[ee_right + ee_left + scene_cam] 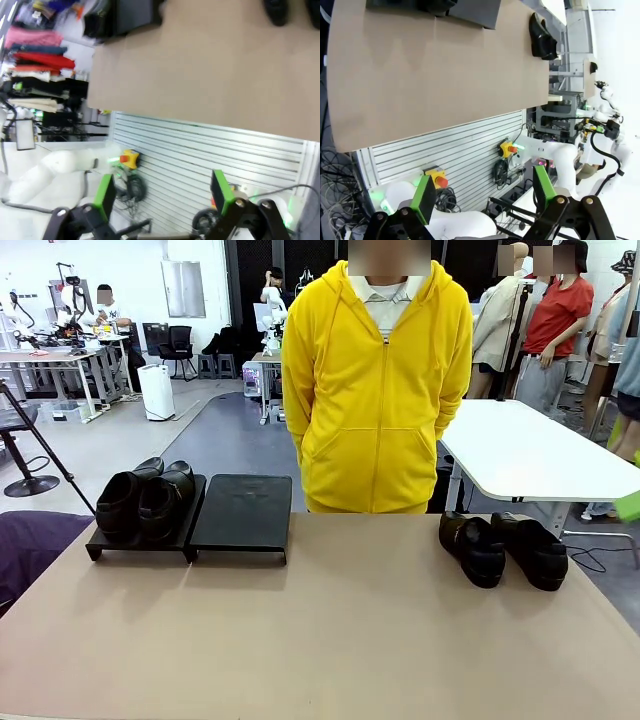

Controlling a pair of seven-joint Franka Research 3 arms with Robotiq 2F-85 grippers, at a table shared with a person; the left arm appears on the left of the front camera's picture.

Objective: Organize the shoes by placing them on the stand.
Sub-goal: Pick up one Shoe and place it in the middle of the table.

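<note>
The left claw [481, 172] and right claw [161, 175] both gape wide, holding nothing; the glossy shoes [503, 548] lying loose at the bench's [320, 640] far right could slip from the pads or skid off the edge when grabbed. A clumsy drop on the stand's [240, 502] bare right panel might jostle the pair [145, 502] on its left panel. Both arms hang high off the bench's near edge, well apart from the shoes.

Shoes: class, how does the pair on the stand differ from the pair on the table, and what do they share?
Place: the stand pair sits on the left panel of the stand; the table pair lies on the bare table at right.
Pose: the stand pair angles leftward, the table pair rightward.
Both: glossy black loafers, toes away from the robot.
</note>
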